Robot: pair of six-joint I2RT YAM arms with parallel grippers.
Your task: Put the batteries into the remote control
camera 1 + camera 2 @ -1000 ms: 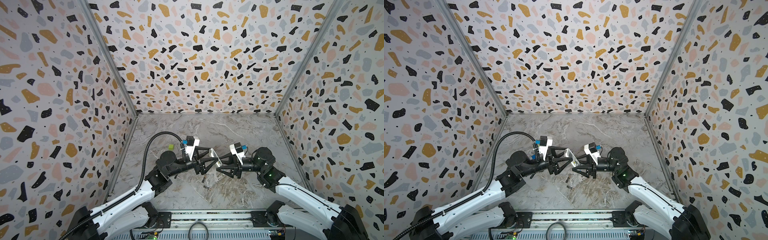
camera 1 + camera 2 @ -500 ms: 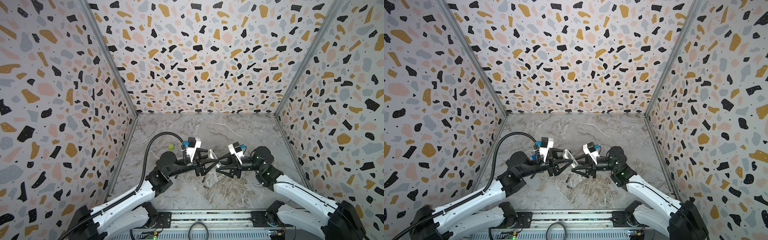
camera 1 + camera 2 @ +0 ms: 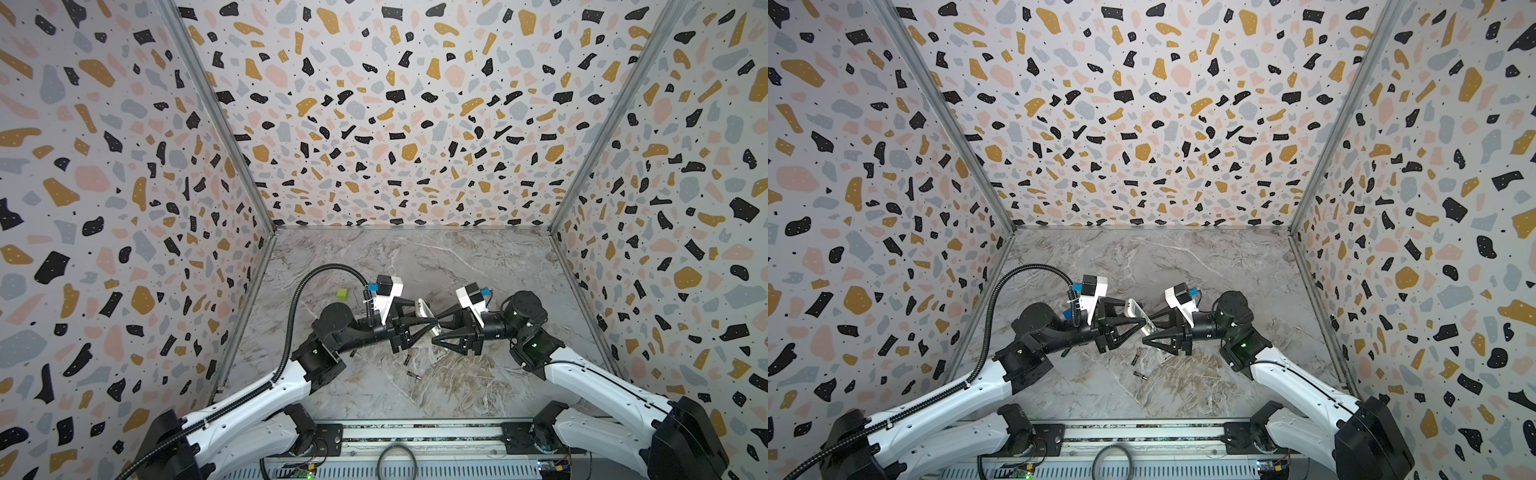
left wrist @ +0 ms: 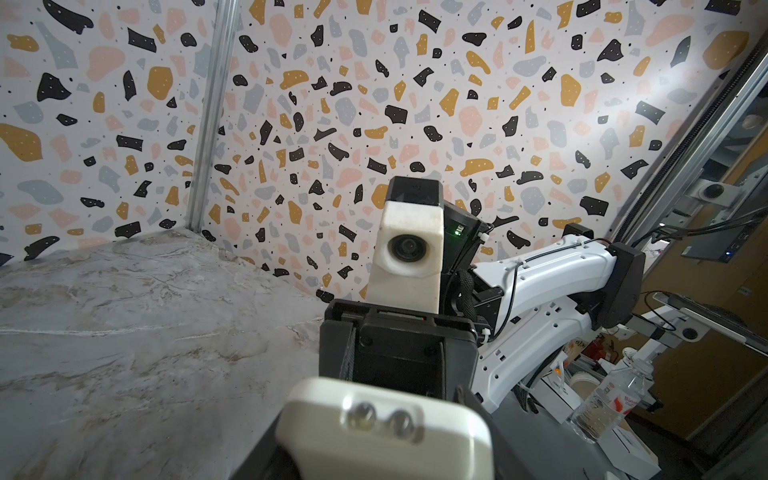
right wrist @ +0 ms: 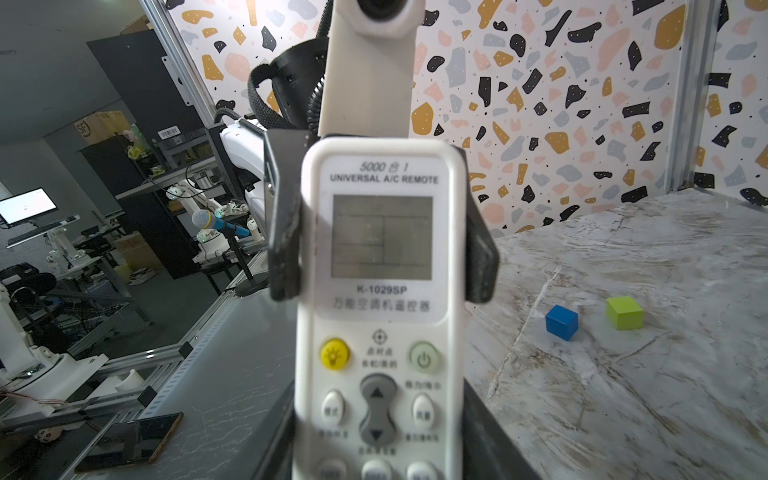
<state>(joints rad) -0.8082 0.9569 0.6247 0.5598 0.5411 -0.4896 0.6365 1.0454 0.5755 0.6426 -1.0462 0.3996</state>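
Observation:
The white remote control (image 3: 424, 311) (image 3: 1135, 309) hangs in the air over the middle of the table, between both grippers. My right gripper (image 5: 378, 436) (image 3: 436, 331) is shut on its button half, a finger against each long side. My left gripper (image 3: 426, 312) (image 4: 386, 457) is shut on the screen end; its dark fingers (image 5: 286, 232) press both edges beside the grey screen. In the left wrist view the remote control (image 4: 386, 432) shows its end face with two small emitters. Two batteries (image 3: 408, 357) (image 3: 414, 376) lie loose on the marble below the grippers, as both top views show (image 3: 1135, 358).
A green cube (image 3: 342, 294) (image 5: 624, 312) and a blue cube (image 5: 562, 322) sit on the marble behind the left arm. Patterned walls (image 3: 415, 124) close off three sides. A metal rail (image 3: 415, 432) runs along the front edge.
My left gripper's fingers have come together onto the screen end of the remote. The right gripper has kept its hold and stayed almost still.

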